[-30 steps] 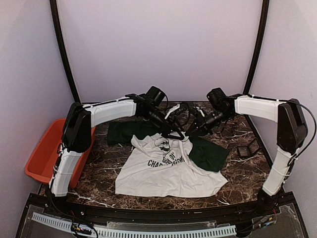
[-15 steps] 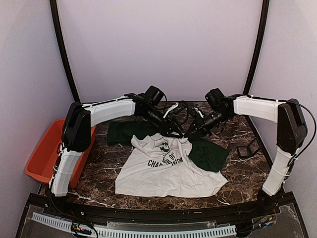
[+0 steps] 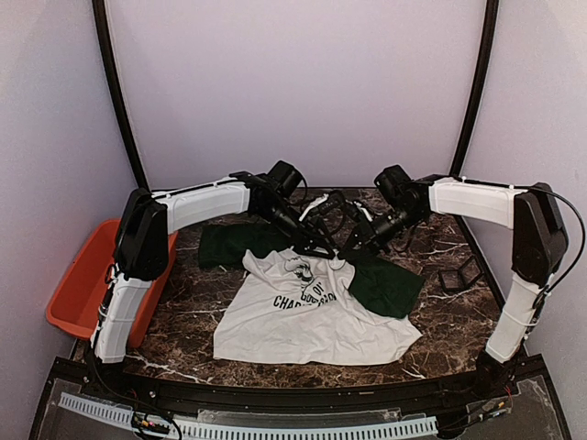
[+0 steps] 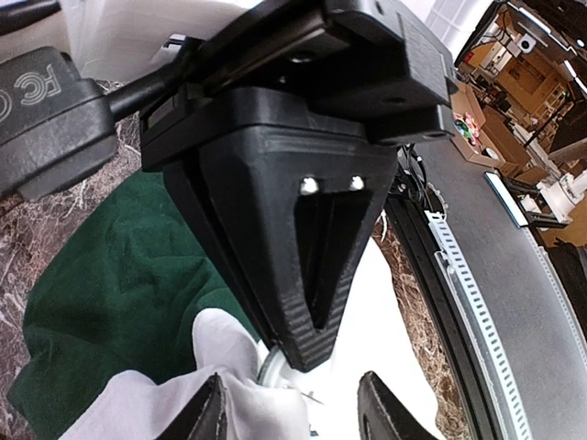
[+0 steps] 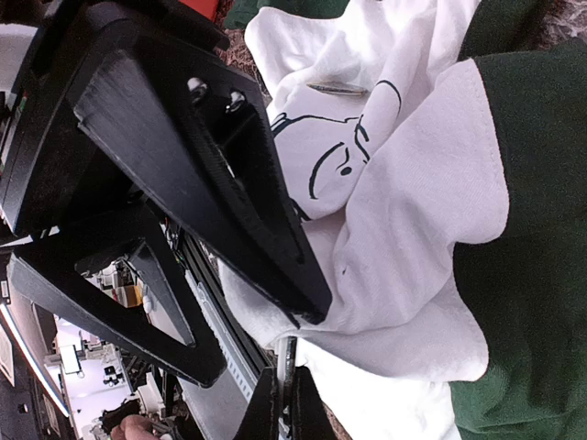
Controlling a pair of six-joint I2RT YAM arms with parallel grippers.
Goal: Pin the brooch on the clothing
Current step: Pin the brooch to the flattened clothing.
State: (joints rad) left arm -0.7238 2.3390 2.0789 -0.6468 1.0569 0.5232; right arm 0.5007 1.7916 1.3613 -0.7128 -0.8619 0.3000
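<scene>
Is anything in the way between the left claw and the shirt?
Nothing visible blocks it. The left gripper has its fingers apart around a raised white fold of the shirt. The shut right gripper points at that same fold from close by, crowding it, not covering it.

Orange plastic bin (image 3: pixel 78 284), standing at the left edge. Dark marble-pattern table (image 3: pixel 197 307), white veining. Small black stand (image 3: pixel 459 273), on the table at the right.
</scene>
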